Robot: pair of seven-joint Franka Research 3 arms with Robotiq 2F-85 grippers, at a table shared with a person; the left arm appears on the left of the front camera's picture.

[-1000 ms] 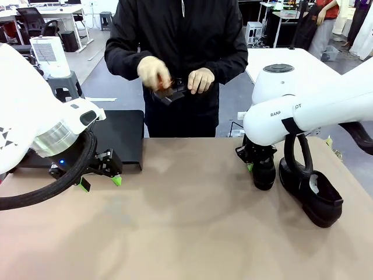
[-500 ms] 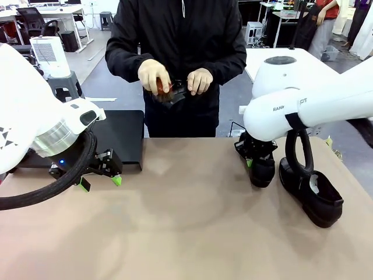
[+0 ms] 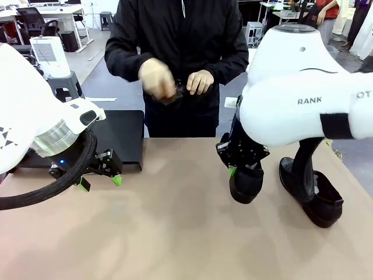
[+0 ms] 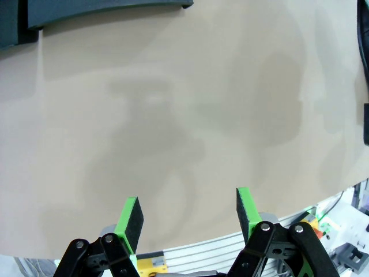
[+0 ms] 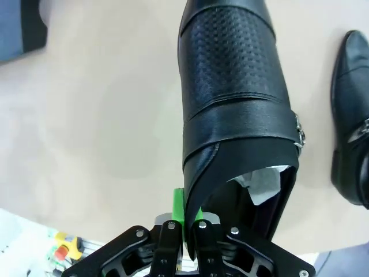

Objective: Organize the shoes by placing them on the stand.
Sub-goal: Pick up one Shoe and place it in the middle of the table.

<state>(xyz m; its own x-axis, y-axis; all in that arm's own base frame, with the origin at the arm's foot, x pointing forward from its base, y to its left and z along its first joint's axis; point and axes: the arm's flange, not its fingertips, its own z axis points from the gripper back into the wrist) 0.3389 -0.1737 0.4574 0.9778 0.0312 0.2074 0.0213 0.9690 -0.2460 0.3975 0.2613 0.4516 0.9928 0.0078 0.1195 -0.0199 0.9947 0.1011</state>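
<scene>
My right gripper (image 3: 235, 170) is shut on the heel rim of a black leather shoe (image 3: 245, 185), which hangs toe-down just over the table, right of centre. In the right wrist view the green pads (image 5: 179, 212) pinch the shoe (image 5: 233, 92) at its collar, and pale lining shows inside. A second black shoe (image 3: 316, 200) lies on the table at the right, also visible as a shoe (image 5: 350, 144) in the right wrist view. The matte-black stand (image 3: 121, 135) sits at the far left. My left gripper (image 3: 100, 181) hovers open in front of the stand, with nothing between its fingers (image 4: 131, 214).
A person in black stands at the far edge, both hands (image 3: 200, 80) busy with a small dark object at waist height. The tan table (image 3: 175, 233) has free room between the stand and the held shoe. The stand's edge (image 4: 109, 11) shows at the top of the left wrist view.
My right arm has swung towards the picture's left and nearer the camera, carrying the shoe away from the second one. The person's hands shifted slightly. The left arm stayed still.
</scene>
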